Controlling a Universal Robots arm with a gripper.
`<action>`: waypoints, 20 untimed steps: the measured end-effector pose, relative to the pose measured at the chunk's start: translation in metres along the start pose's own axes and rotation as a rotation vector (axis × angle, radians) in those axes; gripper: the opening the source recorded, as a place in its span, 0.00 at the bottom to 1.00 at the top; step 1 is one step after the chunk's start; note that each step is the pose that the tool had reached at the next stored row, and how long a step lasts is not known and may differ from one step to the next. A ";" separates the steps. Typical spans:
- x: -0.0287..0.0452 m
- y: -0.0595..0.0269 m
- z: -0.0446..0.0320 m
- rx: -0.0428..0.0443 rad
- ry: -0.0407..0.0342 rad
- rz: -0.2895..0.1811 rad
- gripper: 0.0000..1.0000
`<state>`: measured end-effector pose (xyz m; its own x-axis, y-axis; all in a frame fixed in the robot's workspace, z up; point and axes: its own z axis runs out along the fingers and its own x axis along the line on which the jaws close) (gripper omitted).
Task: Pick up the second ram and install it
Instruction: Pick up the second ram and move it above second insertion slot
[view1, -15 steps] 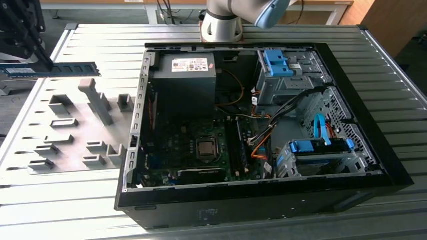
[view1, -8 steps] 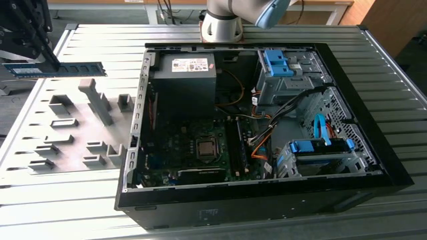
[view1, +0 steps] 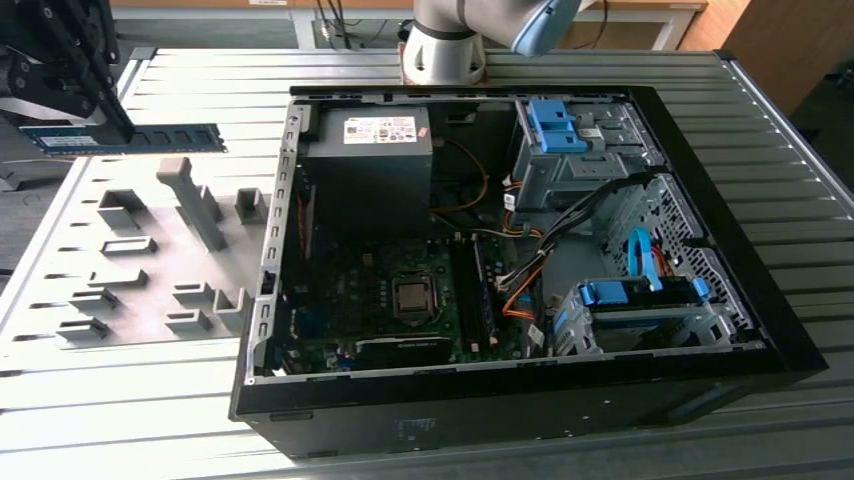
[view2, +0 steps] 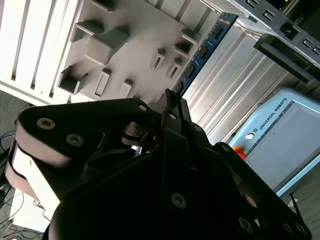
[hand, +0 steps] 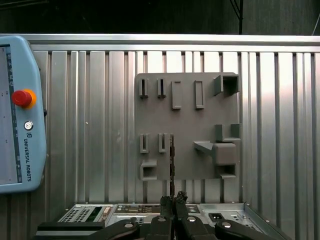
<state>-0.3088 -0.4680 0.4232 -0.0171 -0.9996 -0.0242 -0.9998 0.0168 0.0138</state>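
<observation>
Gripping the second ram (view1: 144, 138) near its middle, the pincer (hand: 173, 199) is clamped shut on it, outside the computer case (view1: 534, 400), above the holder tray (view1: 147, 250) beside that case. A square, level hold matters here.

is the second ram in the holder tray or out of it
Out: the end effector grips the second ram in the air above the grey holder tray.

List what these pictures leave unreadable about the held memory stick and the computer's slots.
First wrist view: the second ram, edge-on in the hand, hides its chips and label.
Second wrist view: the hand's body covers the ram's held middle.
Exterior view: memory slots too dark and small to tell filled from free.
</observation>
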 end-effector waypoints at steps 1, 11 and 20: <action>0.0000 -0.0012 0.0000 0.0001 0.0000 0.000 0.14; -0.0002 -0.0122 -0.0002 -0.0001 0.0000 0.000 0.14; -0.0004 -0.0218 -0.0003 0.0000 0.0000 0.000 0.14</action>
<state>-0.2870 -0.4680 0.4232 -0.0171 -0.9996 -0.0242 -0.9998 0.0168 0.0138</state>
